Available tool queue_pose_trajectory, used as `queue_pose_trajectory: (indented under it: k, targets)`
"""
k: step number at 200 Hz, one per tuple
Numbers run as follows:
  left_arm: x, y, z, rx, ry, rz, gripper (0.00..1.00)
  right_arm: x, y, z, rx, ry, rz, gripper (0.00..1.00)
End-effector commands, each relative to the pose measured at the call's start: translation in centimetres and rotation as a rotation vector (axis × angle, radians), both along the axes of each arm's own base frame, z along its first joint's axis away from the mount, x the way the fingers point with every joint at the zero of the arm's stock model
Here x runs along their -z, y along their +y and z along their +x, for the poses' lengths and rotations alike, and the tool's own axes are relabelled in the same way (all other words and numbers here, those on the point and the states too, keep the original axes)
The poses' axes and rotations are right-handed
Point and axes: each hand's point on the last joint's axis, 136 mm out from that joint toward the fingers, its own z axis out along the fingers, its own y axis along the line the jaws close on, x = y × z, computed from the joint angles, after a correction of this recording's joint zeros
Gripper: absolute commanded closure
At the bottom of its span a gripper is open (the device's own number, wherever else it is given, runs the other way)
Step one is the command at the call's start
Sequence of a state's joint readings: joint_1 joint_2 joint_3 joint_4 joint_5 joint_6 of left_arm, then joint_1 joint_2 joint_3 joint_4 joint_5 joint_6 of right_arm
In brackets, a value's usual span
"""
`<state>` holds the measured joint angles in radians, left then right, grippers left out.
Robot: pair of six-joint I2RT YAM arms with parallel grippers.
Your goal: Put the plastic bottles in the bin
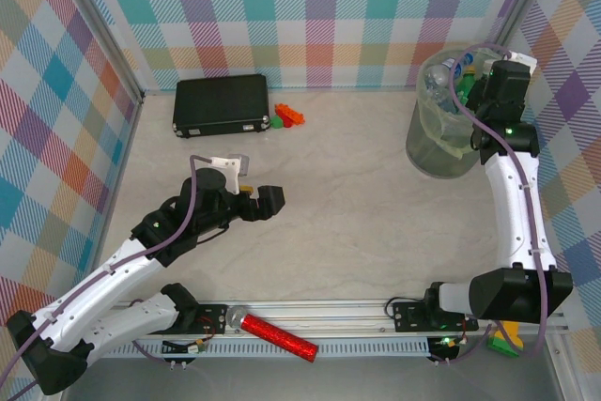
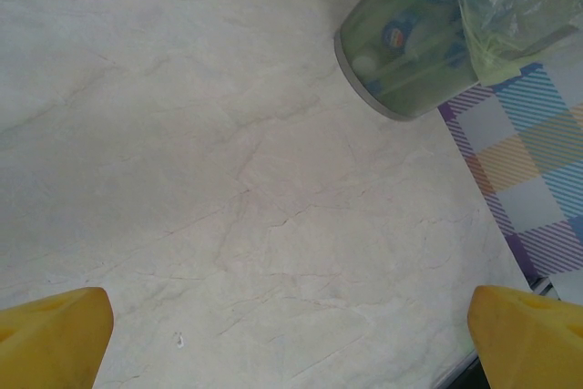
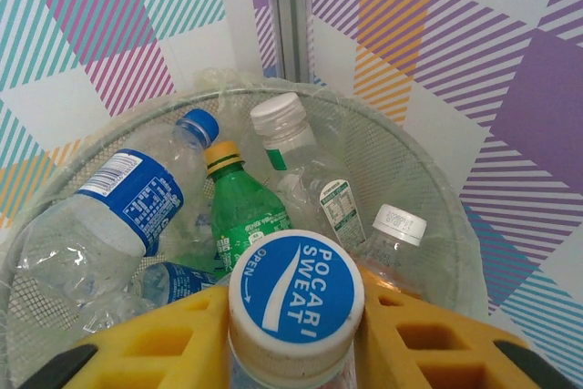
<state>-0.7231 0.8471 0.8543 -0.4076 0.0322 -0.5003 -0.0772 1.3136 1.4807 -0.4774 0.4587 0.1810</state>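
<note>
Checkered walls all round, pale marbled table (image 1: 357, 223) below. From above: my right arm (image 1: 512, 194) stretches over the bin (image 1: 437, 152) in the far right corner. My left gripper (image 1: 258, 202) hangs mid-table, jaws wide apart, holding nothing. Black case (image 1: 221, 105), toy bricks (image 1: 289, 117), red glittery cylinder (image 1: 277, 331): none of my business.

Left wrist view: bare stone between my yellow fingers (image 2: 55, 334), and the bin beyond with bottles showing through its wall.

Right wrist view: my right gripper (image 3: 296, 339) is clamped on a blue-capped bottle (image 3: 296, 293), directly above the plastic bottles (image 3: 241, 216) heaped inside. Here's the worry: that heap looks high, so a drop could glance off a rounded shoulder and hop over the rim. Letting go off-centre makes that likelier.
</note>
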Motion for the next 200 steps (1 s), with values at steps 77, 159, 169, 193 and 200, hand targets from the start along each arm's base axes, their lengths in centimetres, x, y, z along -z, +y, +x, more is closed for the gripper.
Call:
queue_pose_trajectory:
  k: [77, 159, 169, 193, 200]
  targets:
    - [-0.3, 0.5, 0.1, -0.015, -0.029, -0.007, 0.0, -5.9, 1.3, 2.9, -0.014, -0.002, -0.408, 0.65]
    - [-0.3, 1.5, -0.5, -0.021, -0.038, 0.03, 0.0, -4.1, -0.1, 9.1, 0.072, 0.115, -0.78, 0.65]
    - [-0.1, 1.6, -0.5, -0.025, -0.035, 0.035, 0.0, -3.5, -0.2, 9.7, 0.07, 0.14, -0.81, 0.65]
    - [0.0, 1.8, -0.6, -0.029, -0.033, 0.046, 0.01, -2.7, 0.0, 10.9, 0.085, 0.16, -0.92, 0.64]
    - [0.0, 2.0, -0.6, -0.031, -0.035, 0.049, 0.01, -2.7, -0.1, 11.0, 0.093, 0.164, -0.938, 0.64]
